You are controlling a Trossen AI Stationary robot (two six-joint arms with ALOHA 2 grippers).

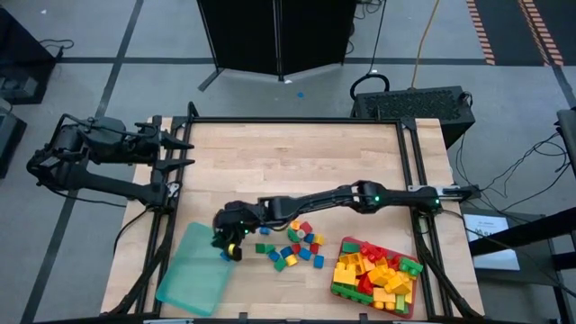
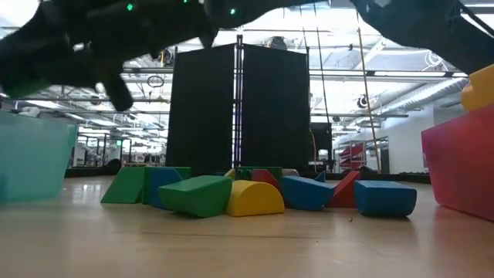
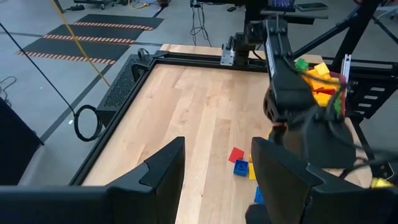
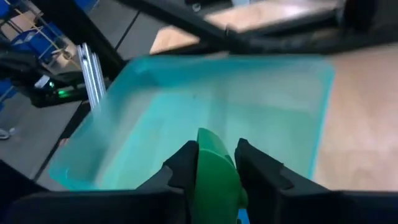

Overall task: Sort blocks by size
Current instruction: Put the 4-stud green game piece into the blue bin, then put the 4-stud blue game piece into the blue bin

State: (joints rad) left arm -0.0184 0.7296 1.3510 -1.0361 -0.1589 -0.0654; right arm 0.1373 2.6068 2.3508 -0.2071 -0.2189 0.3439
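Your right gripper (image 4: 212, 163) is pinched shut on a small green block (image 4: 216, 171), glossy with a rounded top, held over the teal tray (image 1: 193, 274). Your left gripper (image 1: 183, 153) waits at the table's left edge, fingers apart, holding nothing. Loose blocks (image 1: 292, 247) in red, yellow, green and blue lie between the trays; the red tray (image 1: 335, 286) is heaped with more. You'll find no readable writing.

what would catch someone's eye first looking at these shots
The right gripper, reaching across the table, holds a green block between its fingers just over the teal tray at the near left edge. Loose blocks lie scattered mid-table, and a red tray at near right is heaped with yellow and red bricks. The left gripper waits open at the far left.
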